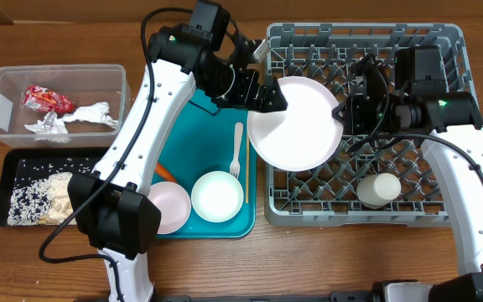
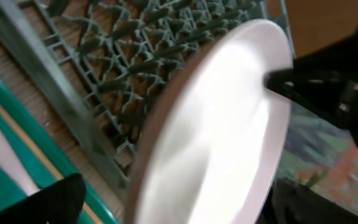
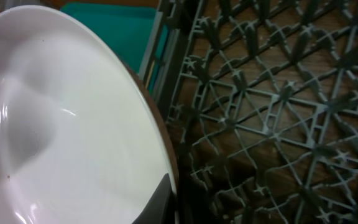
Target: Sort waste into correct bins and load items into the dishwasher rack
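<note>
The white plate (image 1: 296,126), round, glossy and smooth with a thin brownish edge, hangs tilted over the left edge of the dishwasher rack (image 1: 443,40), a grey plastic crate with a grid floor of upright pegs. The right gripper (image 1: 344,113) pinches its right rim. The left gripper (image 1: 273,96) stands wide at the upper left rim, not clamping. A small white cup (image 1: 379,190) sits near the rack's front edge. Beside the rack, the teal tray (image 1: 216,138) carries a white plastic fork (image 1: 237,151) and two bowls (image 1: 217,195)

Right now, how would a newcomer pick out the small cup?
Start at the large grey dishwasher rack on the table's right side. Near the rack's edge closest to the robot sits the small white cup, alone among the pegs. It is much smaller than the white plate at the rack's left edge.
</note>
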Available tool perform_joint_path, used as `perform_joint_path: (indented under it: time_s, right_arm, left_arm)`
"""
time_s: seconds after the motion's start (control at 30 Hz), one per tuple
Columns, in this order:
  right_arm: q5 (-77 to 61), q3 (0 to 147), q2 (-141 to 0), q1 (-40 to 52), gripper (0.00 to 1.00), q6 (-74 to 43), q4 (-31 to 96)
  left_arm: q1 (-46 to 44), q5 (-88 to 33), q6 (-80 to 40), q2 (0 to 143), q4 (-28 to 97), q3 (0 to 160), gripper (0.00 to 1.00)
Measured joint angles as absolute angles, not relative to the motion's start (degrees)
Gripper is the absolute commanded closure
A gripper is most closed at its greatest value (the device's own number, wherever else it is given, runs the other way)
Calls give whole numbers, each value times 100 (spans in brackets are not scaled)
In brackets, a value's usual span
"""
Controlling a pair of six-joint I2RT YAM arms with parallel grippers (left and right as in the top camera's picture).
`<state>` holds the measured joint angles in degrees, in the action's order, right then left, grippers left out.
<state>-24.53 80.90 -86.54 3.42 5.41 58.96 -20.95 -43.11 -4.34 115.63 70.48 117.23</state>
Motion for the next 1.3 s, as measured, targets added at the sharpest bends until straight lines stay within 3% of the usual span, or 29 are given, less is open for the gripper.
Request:
perform_joint_path:
  time_s: [0.3, 0.6, 1.0, 1.3]
  right_arm:
    - [-897, 8090, -8654, 340, 96, -257, 5625]
    - [1581, 8311, -8659, 338, 96, -1026, 5459]
    - [4289, 9000, -8676, 338, 96, -768, 5100]
    - [5157, 8997, -8984, 336, 96, -851, 5297]
  left_arm:
    - [-1778, -4554, -569, 11563, 6847, 11900, 0]
    - [-1376, -3758, -808, 11563, 6875, 11900, 0]
    - [-1389, -3463, -891, 11563, 6875, 11900, 0]
    - [-1389, -3459, -893, 11563, 6873, 11900, 0]
